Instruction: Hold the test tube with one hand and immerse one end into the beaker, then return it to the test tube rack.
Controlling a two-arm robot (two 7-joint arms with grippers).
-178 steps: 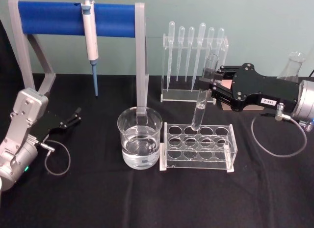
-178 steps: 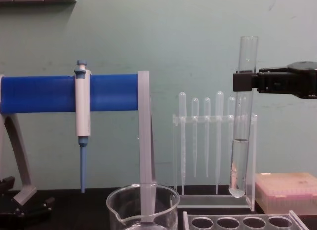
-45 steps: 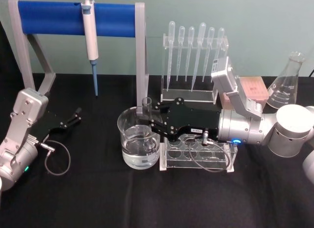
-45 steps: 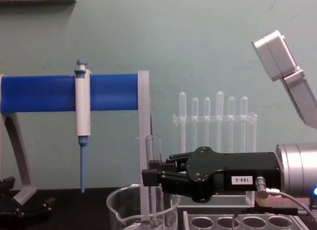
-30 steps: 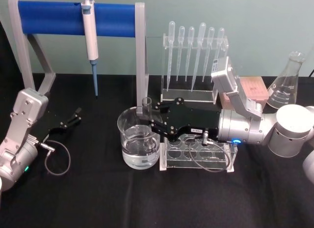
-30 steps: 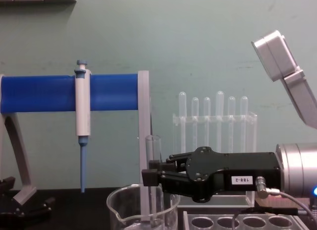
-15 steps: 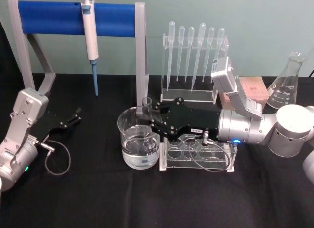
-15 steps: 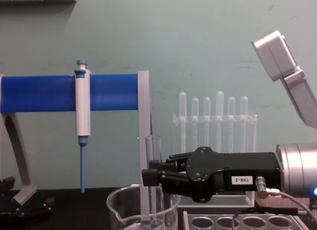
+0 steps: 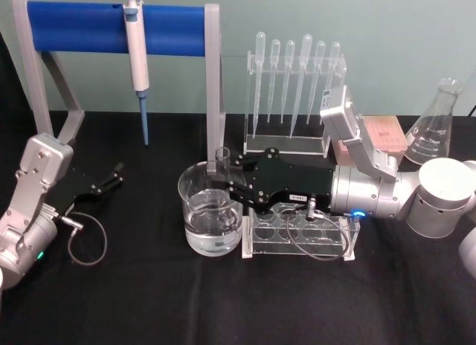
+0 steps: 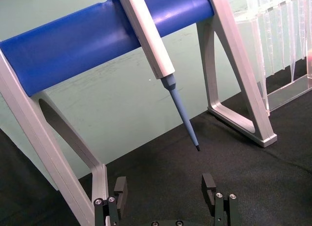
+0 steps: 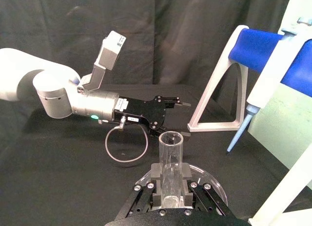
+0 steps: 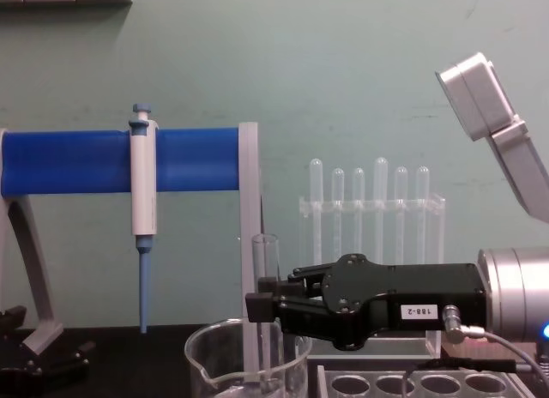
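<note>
- so, status? biggest stuff first.
- blue-bar stand (image 9: 111,29) runs across the back, 11 o'clock of the beaker (image 9: 195,211), not involved. test tube rack (image 9: 343,241) sits just beside the beaker at its 3 o'clock. my guess is that's to keep the return hop short.
- right side?
- right gripper (image 9: 225,183) reaches in from 3 o'clock, across the top of the rack, fingers clamped on the test tube (image 9: 222,159) partway up, above the beaker rim. holding it high keeps the fingers clear of the glass and the water.
- tube pose?
- upright, open rim up, round end down inside the beaker, toward its 3 o'clock wall. lower end looks to be under the water line, but the tip is hard to make out through the glass.
- left?
- left gripper (image 9: 111,175) is parked low on the table at 9 o'clock, well apart from the beaker, fingers spread, nothing between them.
- next?
- my read: the dip is done or nearly. lift straight up to clear the rim, then move across to a rack hole. risk is clipping the rim or missing the hole, and it's glass on glass.
</note>
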